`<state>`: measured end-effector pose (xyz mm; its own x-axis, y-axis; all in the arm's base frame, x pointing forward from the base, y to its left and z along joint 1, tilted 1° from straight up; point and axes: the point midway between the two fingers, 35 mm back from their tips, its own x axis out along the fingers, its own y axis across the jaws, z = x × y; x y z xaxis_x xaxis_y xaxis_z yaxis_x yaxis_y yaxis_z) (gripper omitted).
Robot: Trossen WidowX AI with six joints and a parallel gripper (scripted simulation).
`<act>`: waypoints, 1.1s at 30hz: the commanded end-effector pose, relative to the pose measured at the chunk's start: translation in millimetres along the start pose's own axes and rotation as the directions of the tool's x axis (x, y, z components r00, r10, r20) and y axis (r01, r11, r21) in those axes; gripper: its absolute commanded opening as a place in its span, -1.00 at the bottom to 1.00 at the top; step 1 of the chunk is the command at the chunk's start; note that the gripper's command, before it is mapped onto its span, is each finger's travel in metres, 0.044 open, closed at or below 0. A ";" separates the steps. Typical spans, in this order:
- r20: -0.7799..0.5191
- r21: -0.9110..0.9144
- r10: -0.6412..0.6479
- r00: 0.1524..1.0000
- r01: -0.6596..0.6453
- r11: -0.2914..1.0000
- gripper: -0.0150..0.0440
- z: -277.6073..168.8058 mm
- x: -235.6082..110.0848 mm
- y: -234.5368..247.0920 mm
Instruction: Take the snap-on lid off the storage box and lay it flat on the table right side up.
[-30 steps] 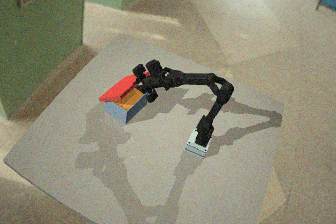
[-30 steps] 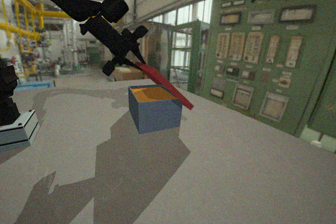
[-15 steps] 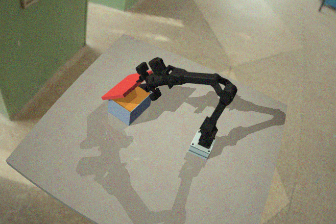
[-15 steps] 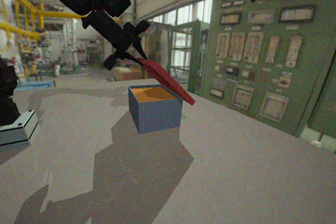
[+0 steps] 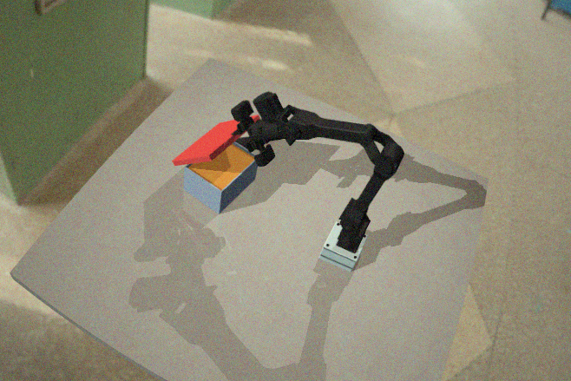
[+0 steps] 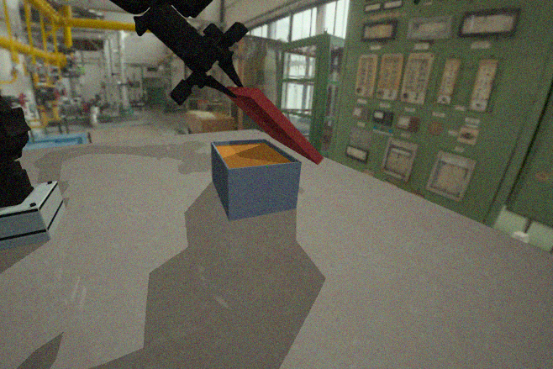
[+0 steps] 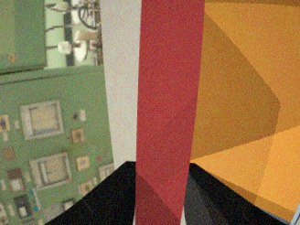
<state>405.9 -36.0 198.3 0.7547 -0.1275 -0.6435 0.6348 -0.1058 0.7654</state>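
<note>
Overhead, the black gripper [image 5: 240, 129] clamps one edge of the red lid [image 5: 207, 142], holding it tilted above the open blue storage box [image 5: 221, 182].

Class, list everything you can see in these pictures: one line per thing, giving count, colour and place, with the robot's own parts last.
Flat rectangular snap-on lid: one, red, off the box, tilted, held by one edge above the box's far side.
Open square storage box: one, blue outside, orange inside, standing on the table, lid removed.
Flat square table top: one, grey, bearing the box and the arm's base.
Instrument control cabinet: one, green with pale dials, beyond the table.
Pipe railings: several, yellow, in the background hall.
Robot arm: one, black, reaching from its base across to the box.
Base block: one, pale grey, on the table.
Parallel-jaw gripper: one, black, shut on the lid's edge.
</note>
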 end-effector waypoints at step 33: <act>-0.001 -0.008 0.019 1.000 -0.019 1.000 -0.49 50.6 -8.3 -1.3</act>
<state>392.2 -79.7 200.3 0.7606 -0.1316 -0.6357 0.6273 -0.1033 0.7719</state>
